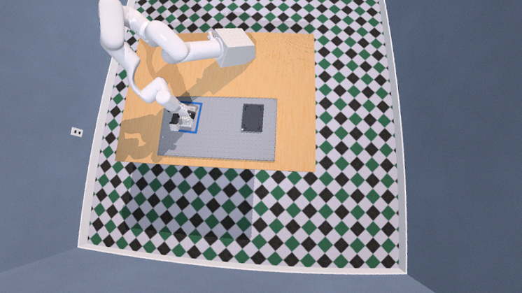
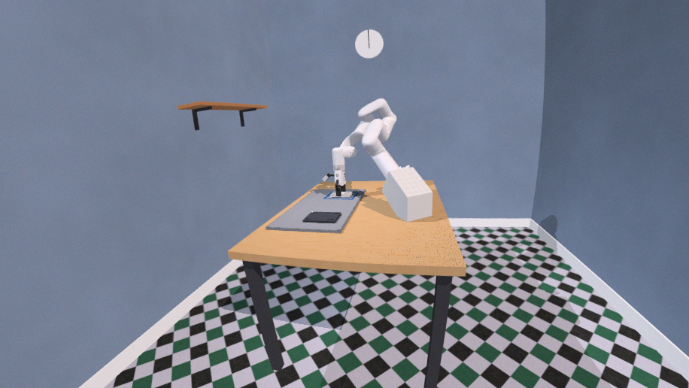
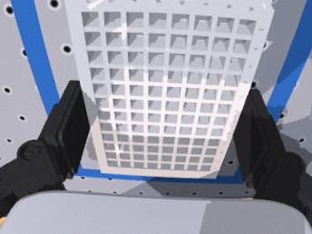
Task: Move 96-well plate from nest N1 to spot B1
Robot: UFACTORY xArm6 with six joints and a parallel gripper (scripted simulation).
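Over the bench: plate sits flat inside blue outline.
Jaws: gripper clamped across plate's long sides.
Handling: likely light, rigid, slick plastic; best gripped mid-length.

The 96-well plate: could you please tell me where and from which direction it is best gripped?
Across its two long side walls, from straight above: the 96-well plate is a shallow rectangle, wells up. The hand already clamps it that way over the blue taped outline.
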